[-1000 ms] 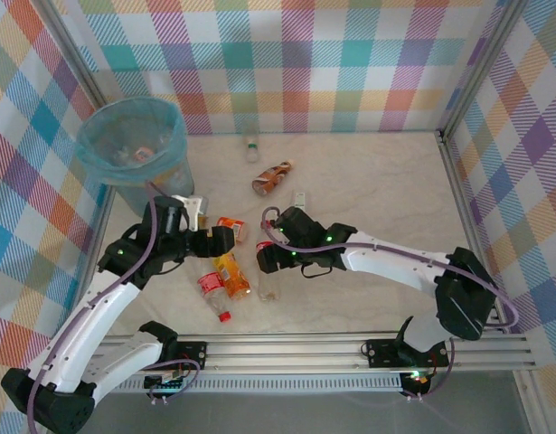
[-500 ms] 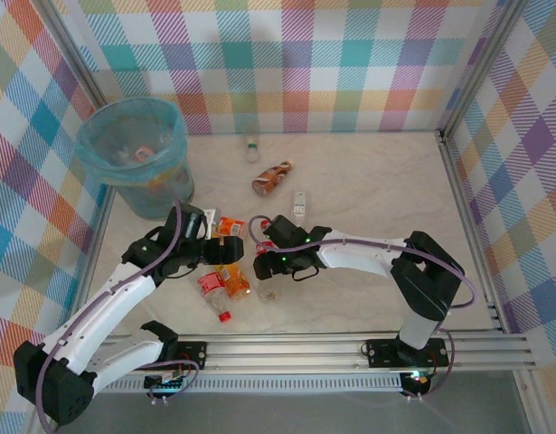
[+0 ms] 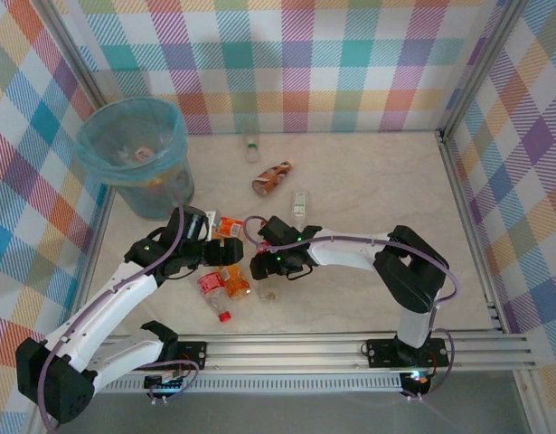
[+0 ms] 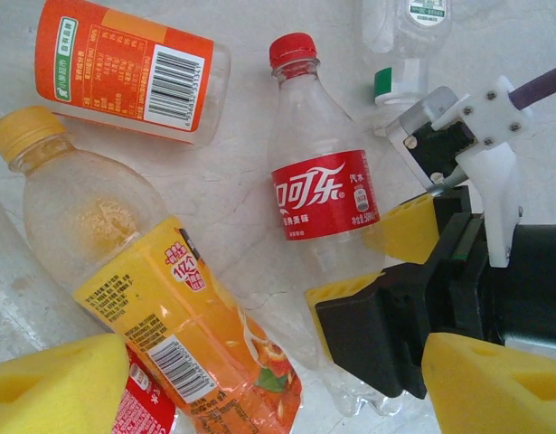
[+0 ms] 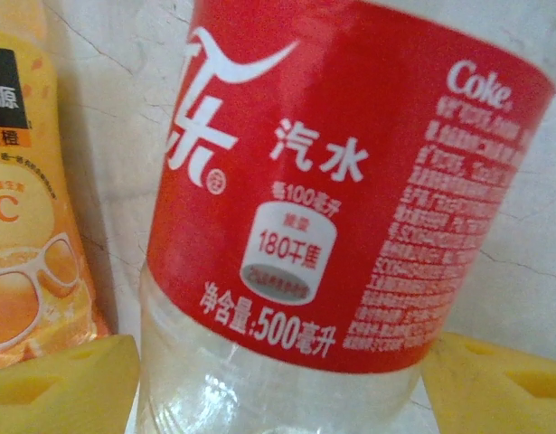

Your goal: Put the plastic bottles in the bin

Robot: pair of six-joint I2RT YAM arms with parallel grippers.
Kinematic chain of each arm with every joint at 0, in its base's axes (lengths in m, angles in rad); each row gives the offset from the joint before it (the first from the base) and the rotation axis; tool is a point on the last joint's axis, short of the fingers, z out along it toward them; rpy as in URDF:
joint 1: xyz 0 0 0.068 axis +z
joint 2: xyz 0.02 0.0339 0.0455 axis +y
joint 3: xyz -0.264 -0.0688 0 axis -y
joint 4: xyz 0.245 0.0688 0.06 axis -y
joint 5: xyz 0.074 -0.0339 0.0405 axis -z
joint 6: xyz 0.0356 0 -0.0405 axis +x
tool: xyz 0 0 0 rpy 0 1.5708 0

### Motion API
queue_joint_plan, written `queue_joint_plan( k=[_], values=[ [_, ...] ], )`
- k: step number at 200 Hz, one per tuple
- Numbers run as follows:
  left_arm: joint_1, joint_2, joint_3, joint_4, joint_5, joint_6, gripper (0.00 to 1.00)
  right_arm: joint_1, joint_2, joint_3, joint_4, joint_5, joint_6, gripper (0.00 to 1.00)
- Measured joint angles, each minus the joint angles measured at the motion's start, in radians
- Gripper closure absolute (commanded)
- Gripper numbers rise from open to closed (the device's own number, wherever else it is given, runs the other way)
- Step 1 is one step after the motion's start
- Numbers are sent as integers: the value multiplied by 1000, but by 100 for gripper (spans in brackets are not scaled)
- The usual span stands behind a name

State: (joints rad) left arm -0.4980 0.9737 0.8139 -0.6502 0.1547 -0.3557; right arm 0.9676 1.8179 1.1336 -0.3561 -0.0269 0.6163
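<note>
Roughly early-to-mid run. The round dark bin with the pale-blue bag liner (image 3: 160, 194) sits at 10 o'clock on the table. It already holds something orange-and-red that reads as a bottle or two; the rest is too small to count. About eight plastic bottles lie on the marble-look tabletop (image 3: 377, 199). Three are loose toward 12 o'clock: a small clear bottle (image 3: 251, 147), a brown-orange bottle (image 3: 272, 177) and another small clear one (image 3: 299, 202). The rest form a heap at centre-left, at 5 o'clock of the bin: a clear red-label cola bottle with red cap (image 4: 318, 194), a yellow-capped orange-juice bottle (image 4: 160, 289), an orange-label clear bottle (image 4: 124, 68), a red-label bottle (image 3: 212, 287) and a clear one (image 3: 269, 291). Right gripper (image 4: 375, 260) is down on the cola bottle, yellow pads (image 5: 61, 384) either side of its body below the label, right at the walls. They are not squeezing yet. The bottle lies flat on the table, not lifted. Left gripper (image 4: 278, 362) hangs over the same heap, jaws wide apart, nothing held, juice bottle in the gap. Step in hand, by my read: the right arm's grasp of the cola bottle. Left to do: that one plus every other bottle on the table, each a carry to 10 o'clock.
</note>
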Motion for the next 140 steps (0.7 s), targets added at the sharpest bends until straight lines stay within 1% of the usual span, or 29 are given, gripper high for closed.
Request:
queue_joint_plan(
  k=[16,51,90,113,140],
  values=[
    [0,2,0,0,-2,0,15,-5,3,0,0,-8,4,27],
    [0,15,0,3,-3,0,15,-12,3,0,0,-27,12,33],
    [0,16,0,7,-11,0,16,-14,2,0,0,-38,12,42],
    [0,16,2,6,-15,0,16,-18,-21,-12,-2,-38,12,43],
    [0,20,30,5,-15,-1,16,-19,-89,-28,-10,-34,4,43]
  ],
)
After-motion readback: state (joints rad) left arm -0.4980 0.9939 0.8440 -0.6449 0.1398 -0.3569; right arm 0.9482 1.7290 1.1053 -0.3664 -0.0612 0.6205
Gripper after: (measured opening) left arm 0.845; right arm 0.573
